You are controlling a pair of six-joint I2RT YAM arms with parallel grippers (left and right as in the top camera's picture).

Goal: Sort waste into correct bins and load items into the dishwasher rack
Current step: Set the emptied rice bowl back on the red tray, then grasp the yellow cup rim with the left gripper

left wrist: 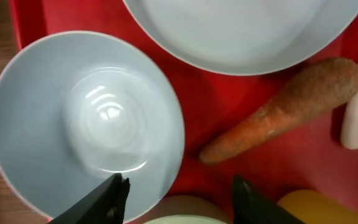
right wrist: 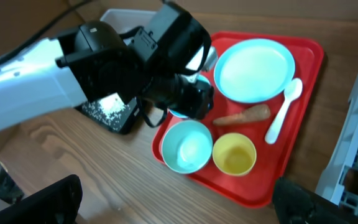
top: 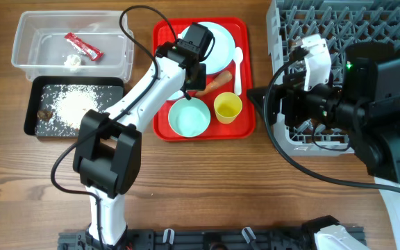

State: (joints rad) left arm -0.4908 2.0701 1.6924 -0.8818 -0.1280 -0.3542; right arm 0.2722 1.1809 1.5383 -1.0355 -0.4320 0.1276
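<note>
As seen from overhead, the dishwasher rack (top: 304, 17) is set at table right, the red serving tray (top: 245, 126) at centre, the clear tub (top: 26, 28) far left with the black tray (top: 30, 104) just beside it. Left gripper (left wrist: 178, 193) — fingers spread, nothing grasped, over the red tray, between light-blue and white bowl (left wrist: 86, 118) and carrot (left wrist: 284, 109). Right gripper (right wrist: 176, 208) — parted wide, empty, between red tray and rack. Pale-blue plate (top: 224, 38), pale-green bowl (top: 189, 117), yellow cup (top: 228, 107), white spoon (top: 239, 66): carried on the red tray. Red wrapper (top: 83, 46), white scrap (top: 73, 61): in the tub. Rice grains (top: 73, 104), brown lump (top: 45, 113): in the black tray.
</note>
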